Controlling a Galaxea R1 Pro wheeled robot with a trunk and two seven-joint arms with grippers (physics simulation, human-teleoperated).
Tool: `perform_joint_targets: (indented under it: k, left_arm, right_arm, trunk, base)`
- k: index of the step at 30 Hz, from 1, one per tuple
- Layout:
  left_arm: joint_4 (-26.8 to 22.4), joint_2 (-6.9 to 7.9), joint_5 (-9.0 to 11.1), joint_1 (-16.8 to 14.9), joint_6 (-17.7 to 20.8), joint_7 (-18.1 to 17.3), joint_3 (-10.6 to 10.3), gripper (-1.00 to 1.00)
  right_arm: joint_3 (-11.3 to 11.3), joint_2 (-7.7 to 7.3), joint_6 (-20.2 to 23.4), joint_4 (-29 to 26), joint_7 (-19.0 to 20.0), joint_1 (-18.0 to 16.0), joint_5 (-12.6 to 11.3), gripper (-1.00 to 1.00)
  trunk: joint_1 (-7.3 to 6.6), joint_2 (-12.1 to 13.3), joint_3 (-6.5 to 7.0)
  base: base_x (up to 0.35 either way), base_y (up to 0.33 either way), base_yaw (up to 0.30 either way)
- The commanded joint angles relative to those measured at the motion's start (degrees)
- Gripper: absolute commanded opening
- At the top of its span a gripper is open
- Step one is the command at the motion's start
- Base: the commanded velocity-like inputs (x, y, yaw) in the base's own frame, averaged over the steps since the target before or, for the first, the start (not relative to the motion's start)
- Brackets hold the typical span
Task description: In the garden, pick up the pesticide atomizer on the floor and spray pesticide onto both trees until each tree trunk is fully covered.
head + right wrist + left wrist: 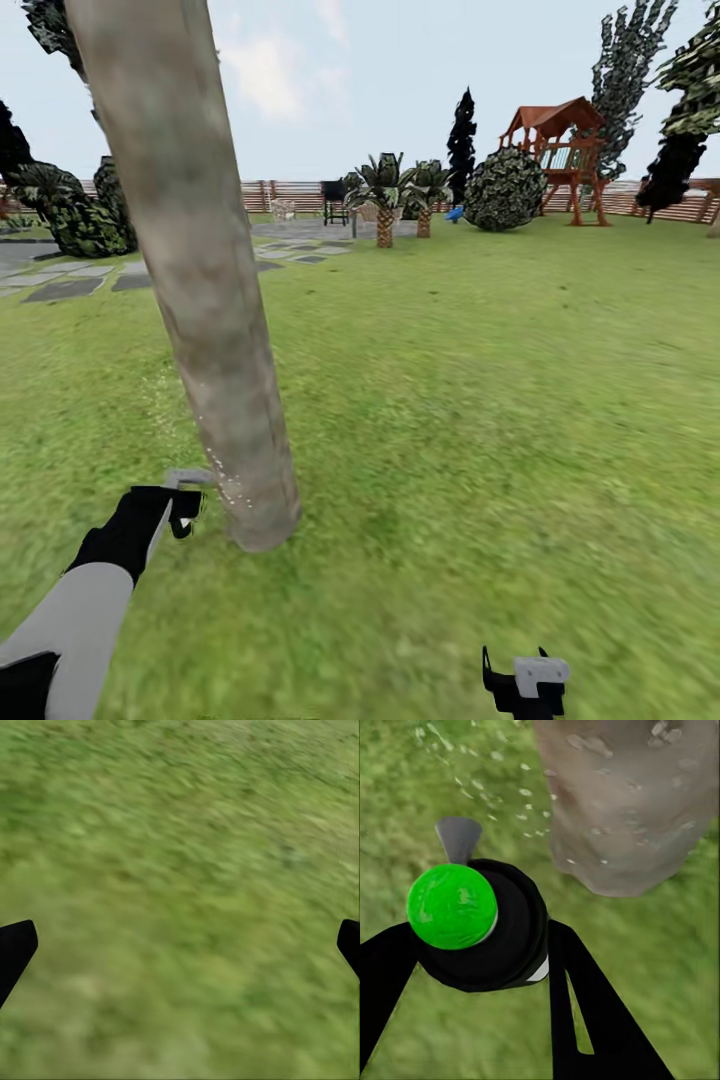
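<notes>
Slim black pesticide atomizer [484, 926] with a round bright green cap and a small grey nozzle, seen end-on in the left wrist view, clamped between the two black fingers of the left pincer [484, 967]. In the head view the bottle is hard to make out inside the pincer, low beside the base of the tree. Fine white specks of pesticide [502, 791] hang between nozzle and trunk, some dotting the bark. Thick mottled grey-beige tree trunk [190, 270] leans slightly, foliage mostly cut off by the frame top. Left arm, white forearm and black wrist, reaches forward and up from the lower left corner, pincer just beside the trunk base. Right pincer [180, 945] hangs low over blurry green grass floor [480, 400], fingertips wide apart, grasping nothing. Far back: brown slat wooden fence [290, 193], red-brown wooden play tower [560, 150], grey stepping stones [65, 288].
</notes>
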Motion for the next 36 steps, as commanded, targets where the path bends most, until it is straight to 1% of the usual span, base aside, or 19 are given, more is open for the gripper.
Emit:
perform_joint_targets:
  k: [1,3,4,5,6,9,11,13,14,15,16,19,21,24,27,31,34,36]
  left_arm:
    - [-0.7,-0.01,0.0,0.1,0.0,0.0,0.0,-1.00]
    - [-2.1,0.25,0.0,0.2,0.1,-0.3,0.0,-1.00]
    - [-3.9,0.71,-0.2,0.3,0.1,-2.7,0.0,-1.00]
    - [-5.0,0.79,-0.3,0.6,0.1,-4.1,-0.1,-1.00]
    - [-5.4,0.12,-0.3,0.6,0.1,-4.5,-0.1,-1.00]
    - [-5.5,-0.81,-0.3,0.1,0.2,-4.7,-0.1,-1.00]
    - [-5.6,-0.86,-0.3,0.0,1.5,-4.7,-0.1,-1.00]
    - [-6.8,-0.03,-0.2,0.0,3.0,-4.7,0.1,-1.00]
    - [-8.4,0.70,-0.2,0.1,3.5,-4.8,0.3,-1.00]
    - [-10.1,1.55,-0.1,0.4,4.7,-4.8,0.2,-1.00]
    - [-10.9,1.64,-0.2,0.6,5.8,-4.8,0.0,-1.00]
    - [-12.0,0.91,-0.2,0.6,7.1,-4.8,-0.6,-1.00]
    - [-12.1,0.26,-0.2,0.3,7.3,-4.7,-2.5,-1.00]
    - [-12.2,-0.52,-0.1,0.0,7.3,-4.7,-4.0,-1.00]
    - [-12.9,-0.54,-0.1,0.0,7.4,-4.7,-4.1,-1.00]
    - [-15.8,-0.54,-0.1,0.4,7.6,-4.8,-4.0,-1.00]
    - [-16.3,-0.55,0.0,0.0,10.0,-4.8,-4.1,-1.00]
    - [-16.4,-0.61,0.0,0.0,10.4,-4.8,-4.1,-1.00]
  right_arm:
    - [0.0,0.00,0.0,0.0,0.0,0.0,0.0,1.00]
    - [0.0,0.00,0.0,0.0,0.0,0.0,0.0,1.00]
    - [-0.1,-0.05,0.0,0.0,0.0,0.0,0.0,1.00]
    - [-0.1,-0.08,0.0,0.0,0.0,0.0,0.0,1.00]
    - [-0.1,-0.10,0.0,0.0,0.0,0.0,0.0,1.00]
    - [-0.1,-0.14,0.0,0.0,0.0,0.0,0.0,1.00]
    - [-0.1,-0.12,0.1,0.0,0.0,0.0,0.0,1.00]
    - [-0.1,-0.13,0.1,0.0,0.0,0.0,0.0,1.00]
    - [-0.1,-0.14,0.1,0.0,0.0,0.0,0.0,1.00]
    - [-0.1,-0.16,0.1,0.0,0.0,0.0,0.0,1.00]
    - [-0.1,-0.15,0.1,0.0,0.0,0.0,0.0,1.00]
    - [-0.1,-0.14,0.1,0.0,0.0,0.0,0.0,1.00]
    - [-0.1,-0.15,0.1,0.0,0.0,0.0,0.0,1.00]
    - [-0.1,-0.11,0.1,0.0,0.0,0.0,0.0,1.00]
    - [-0.1,-0.15,0.1,0.0,0.0,0.0,0.0,1.00]
    - [-0.1,-0.13,0.1,0.0,0.0,0.0,0.0,1.00]
    - [-0.1,-0.14,0.1,0.0,0.0,0.0,0.0,1.00]
    - [-0.1,-0.15,0.1,0.0,0.0,0.0,0.0,1.00]
  trunk:
    - [0.00,0.0,0.00]
    - [0.00,0.0,0.00]
    - [0.00,0.0,0.00]
    - [0.00,0.0,0.00]
    - [0.00,0.0,0.00]
    - [0.00,0.0,0.00]
    - [0.00,0.0,0.00]
    - [0.00,0.0,0.00]
    - [0.00,0.0,0.00]
    - [0.00,0.0,0.00]
    - [0.00,0.0,0.00]
    - [0.00,0.0,0.00]
    - [0.00,0.0,0.00]
    - [0.00,0.0,0.00]
    - [0.00,0.0,0.00]
    - [0.00,0.0,0.00]
    - [0.00,0.0,0.00]
    - [0.00,0.0,0.00]
  base:
    - [0.000,0.000,0.207]
    - [0.054,0.000,0.100]
    - [0.148,0.000,0.014]
    - [0.039,0.000,0.004]
    - [0.004,0.000,0.000]
    - [0.001,0.000,0.000]
    - [0.000,0.000,0.000]
    - [0.000,0.000,0.000]
    - [0.000,0.000,0.000]
    - [0.000,0.000,0.000]
    - [0.000,0.000,0.000]
    - [0.000,-0.036,0.000]
    - [0.000,-0.208,0.000]
    - [0.000,-0.256,0.000]
    - [-0.076,-0.262,0.000]
    - [-0.245,-0.187,0.000]
    - [-0.177,-0.208,0.000]
    - [0.091,-0.233,0.000]
